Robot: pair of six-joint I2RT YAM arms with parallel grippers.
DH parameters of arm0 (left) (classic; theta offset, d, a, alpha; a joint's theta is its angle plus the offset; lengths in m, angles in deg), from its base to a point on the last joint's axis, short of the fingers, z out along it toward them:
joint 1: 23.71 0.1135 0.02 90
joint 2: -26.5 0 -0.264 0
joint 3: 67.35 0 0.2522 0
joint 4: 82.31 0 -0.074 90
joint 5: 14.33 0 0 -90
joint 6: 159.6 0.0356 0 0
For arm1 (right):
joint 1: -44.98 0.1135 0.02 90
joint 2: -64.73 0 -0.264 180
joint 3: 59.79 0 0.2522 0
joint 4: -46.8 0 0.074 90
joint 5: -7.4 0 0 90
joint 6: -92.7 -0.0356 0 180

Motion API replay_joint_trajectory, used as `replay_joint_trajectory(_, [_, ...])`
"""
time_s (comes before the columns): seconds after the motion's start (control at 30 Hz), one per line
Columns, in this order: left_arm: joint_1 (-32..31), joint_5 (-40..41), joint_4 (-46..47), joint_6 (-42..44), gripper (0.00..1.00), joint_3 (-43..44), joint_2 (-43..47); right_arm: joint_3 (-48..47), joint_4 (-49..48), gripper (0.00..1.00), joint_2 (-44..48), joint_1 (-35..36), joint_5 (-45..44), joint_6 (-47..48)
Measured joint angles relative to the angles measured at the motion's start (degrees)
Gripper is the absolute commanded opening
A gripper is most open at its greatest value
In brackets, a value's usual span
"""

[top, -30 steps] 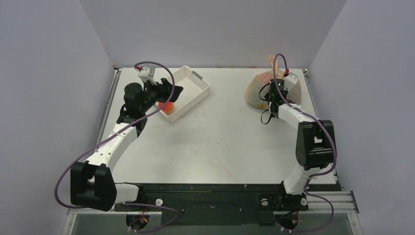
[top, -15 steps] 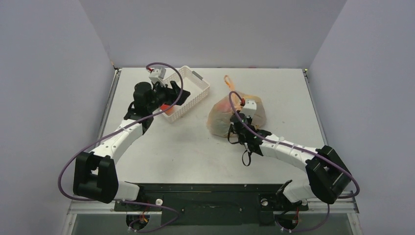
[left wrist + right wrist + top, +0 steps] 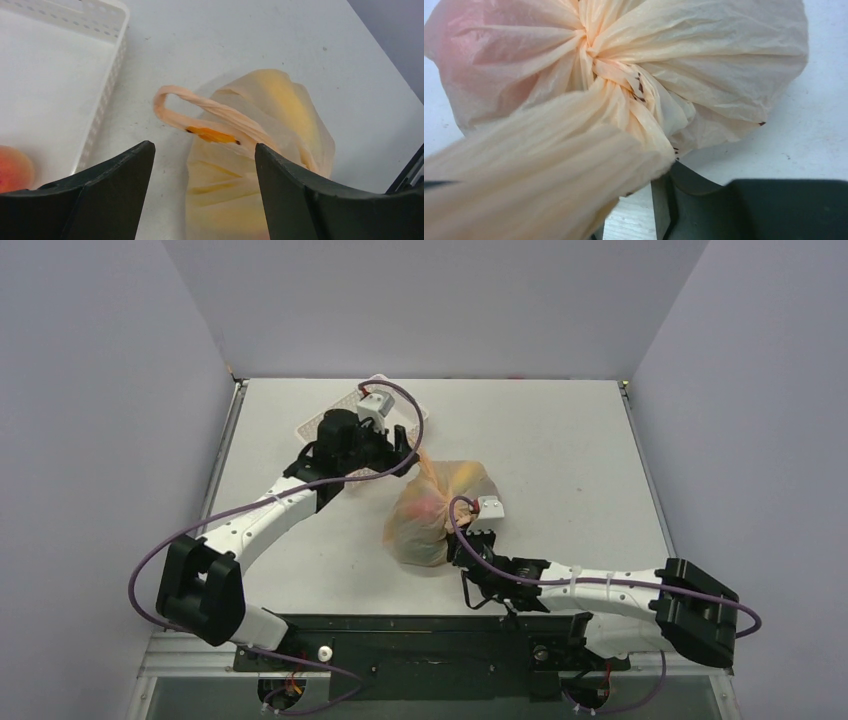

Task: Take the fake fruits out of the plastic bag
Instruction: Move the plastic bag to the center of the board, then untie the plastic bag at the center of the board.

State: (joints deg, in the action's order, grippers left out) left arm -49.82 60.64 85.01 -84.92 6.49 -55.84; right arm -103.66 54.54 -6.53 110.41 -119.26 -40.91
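Fake fruits (image 3: 432,508) show only as red and yellow tints through the film of the plastic bag (image 3: 440,512), which lies bulging on the table (image 3: 560,440) about mid-way across, between the two arms. None is out yet. In the right wrist view the bag's plastic is gathered into a tight twist, so no open mouth shows there.

One loop handle (image 3: 200,112) sticks up in the air at the far end of the bag. The left gripper (image 3: 202,150) hangs over it with its jaws spread wide to either side, holding nothing. The right gripper (image 3: 463,548) is at the bag's near end with a bunch of film running in between its fingers. I cannot tell whether it pinches that bunch or has let it go.

The risks, as I judge them:
- If the left jaws close on the thin handle and pull while the near end is free, the whole bag slides instead of opening.
- If both ends are gripped and pulled apart, the film may stretch or tear.
- Once the bag opens, glossy round fruits could roll across the table.

Just beside the handle stands the white basket (image 3: 107,90), which holds one orange-pink peach (image 3: 12,167).
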Motion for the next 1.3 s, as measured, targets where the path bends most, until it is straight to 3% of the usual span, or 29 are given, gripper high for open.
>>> replay_joint_trajectory(0.17, [-6.0,1.6,-4.0,3.7,0.70,1.1,-0.8,1.0,1.1,0.50,5.3,-0.9,0.0,0.7])
replay_joint_trajectory(0.3, [-9.6,3.6,-6.5,5.8,0.68,1.4,-0.8,1.4,3.0,0.55,13.1,-2.3,0.0,1.9])
replay_joint_trajectory(0.57, [-15.7,9.4,-9.2,9.0,0.60,1.8,-0.9,1.5,9.9,0.55,27.6,-10.0,2.1,5.5])
replay_joint_trajectory(0.77, [-15.8,12.9,-10.6,9.9,0.60,3.1,-1.7,1.3,14.5,0.57,33.6,-19.8,9.3,7.2])
replay_joint_trajectory(0.93, [-15.8,13.3,-12.8,10.2,0.59,5.7,-4.1,-5.3,16.3,0.57,26.0,-31.3,22.6,8.7])
replay_joint_trajectory(1.1, [-15.8,13.5,-14.8,10.2,0.54,8.7,-7.9,-14.2,15.5,0.57,13.5,-33.5,33.7,10.0])
replay_joint_trajectory(1.17, [-15.9,13.5,-16.0,10.1,0.48,10.0,-8.7,-14.5,13.4,0.58,11.2,-33.5,38.1,9.7])
replay_joint_trajectory(1.3, [-17.0,13.9,-17.3,10.4,0.23,11.0,-9.8,-13.7,8.3,0.55,8.2,-33.0,43.9,8.3])
